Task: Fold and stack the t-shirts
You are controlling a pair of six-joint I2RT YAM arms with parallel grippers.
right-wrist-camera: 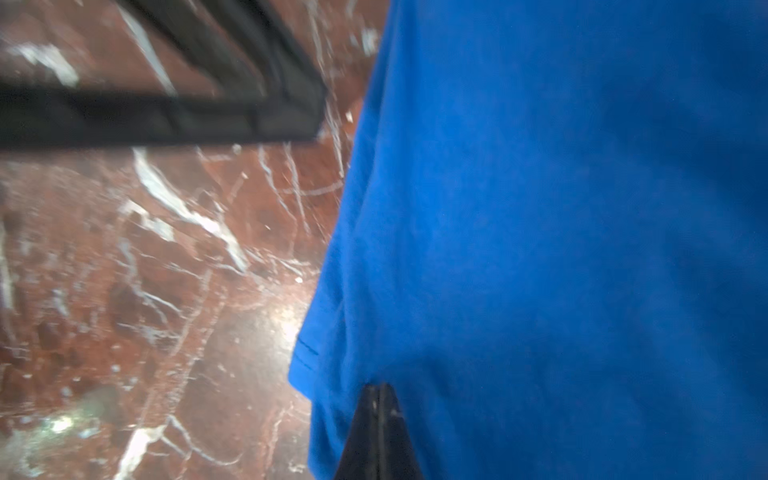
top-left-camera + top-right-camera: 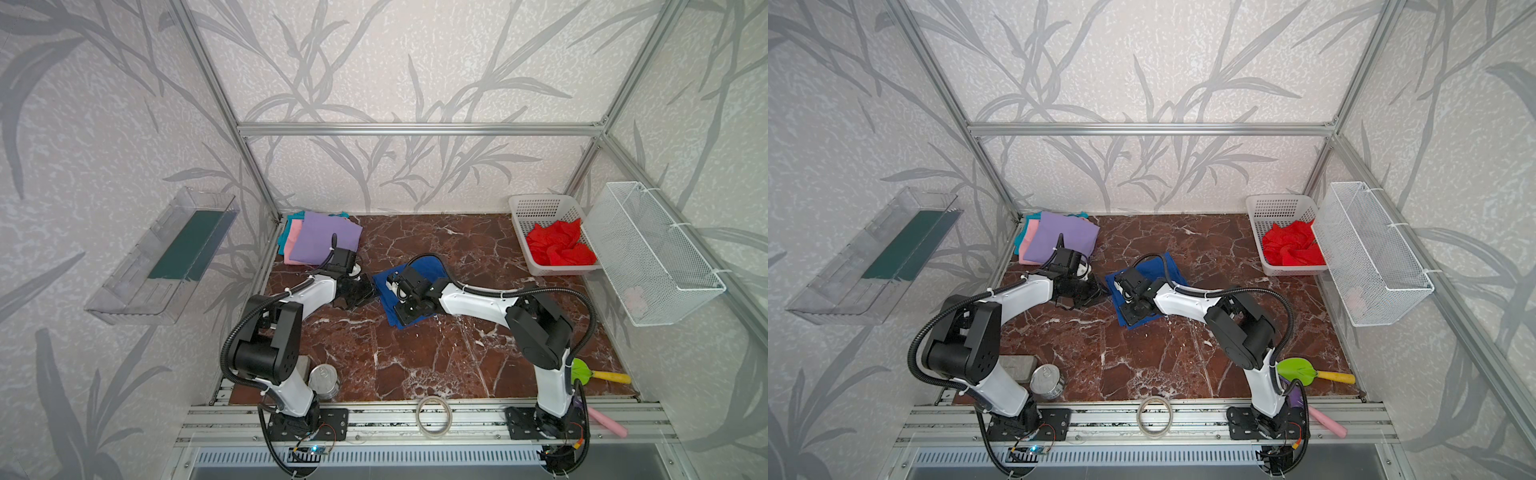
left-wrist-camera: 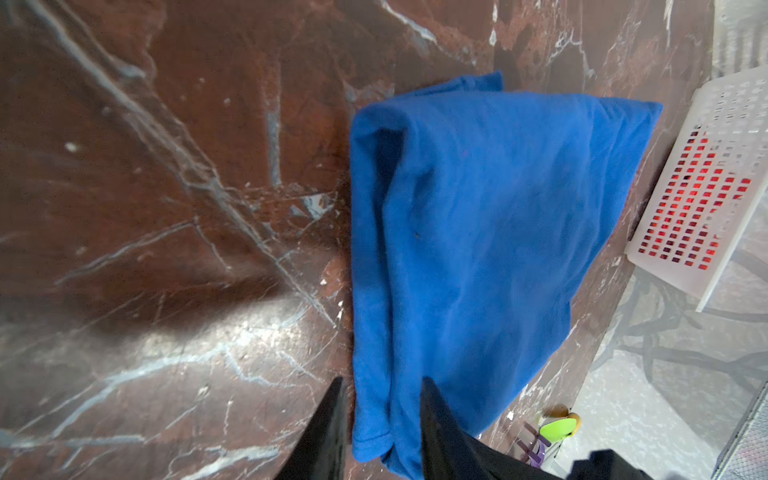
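A royal blue t-shirt (image 2: pixel 432 266) (image 2: pixel 1168 266) lies folded on the marble table, mid-field in both top views. My left gripper (image 2: pixel 370 291) (image 3: pixel 380 386) is at its left edge, open, with the shirt's hem (image 3: pixel 374 436) loose between the fingers. My right gripper (image 2: pixel 405 313) (image 1: pixel 378 386) is over the shirt's near side, shut, its tips just above the blue cloth (image 1: pixel 561 228). At the back left, a folded lavender shirt (image 2: pixel 324 239) tops pink (image 2: pixel 294 239) and teal (image 2: pixel 286 232) ones. A crumpled red shirt (image 2: pixel 559 245) fills the white plastic basket (image 2: pixel 540 203).
A white wire basket (image 2: pixel 652 257) hangs on the right wall and a clear tray (image 2: pixel 166 257) on the left wall. Along the front stand a tin can (image 2: pixel 324 380), a tape roll (image 2: pixel 433 415), a green scoop (image 2: pixel 582 372) and a pink stick (image 2: pixel 606 422).
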